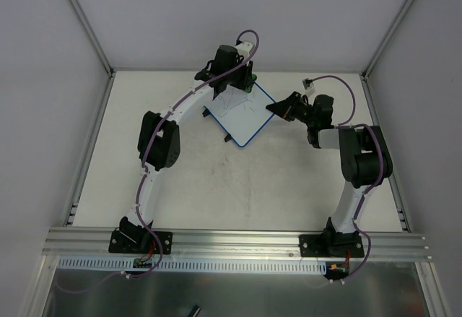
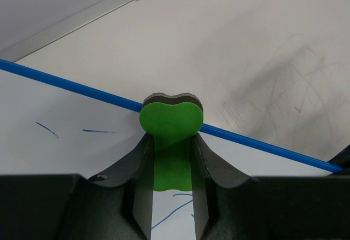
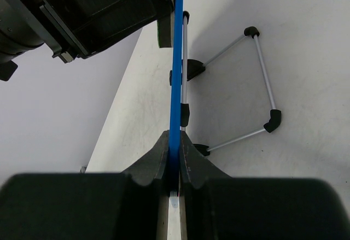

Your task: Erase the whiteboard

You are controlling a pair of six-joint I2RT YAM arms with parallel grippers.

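Whiteboard (image 1: 242, 118) far-centre of desk (image 1: 289, 187), on wire stand (image 3: 262, 81). Prob. light, stiff, thin, slick face; best held by blue frame (image 3: 176, 59). R gripper (image 3: 175, 141) pinching that frame; L gripper (image 2: 171, 139) clamped on green eraser (image 2: 169, 120).

left gripper (image 2: 171, 139) clamps a green eraser (image 2: 170, 121) at the blue frame (image 2: 82, 88) of the whiteboard (image 2: 54, 158), scribbles (image 2: 98, 131) nearby.

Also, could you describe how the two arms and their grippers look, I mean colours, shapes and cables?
The left arm and the right arm both have white tubular links between bulky black joint housings, on black base plates. A purple cable loops loosely along each. The left gripper and the right gripper each have two dark matte fingers, widening toward the base.
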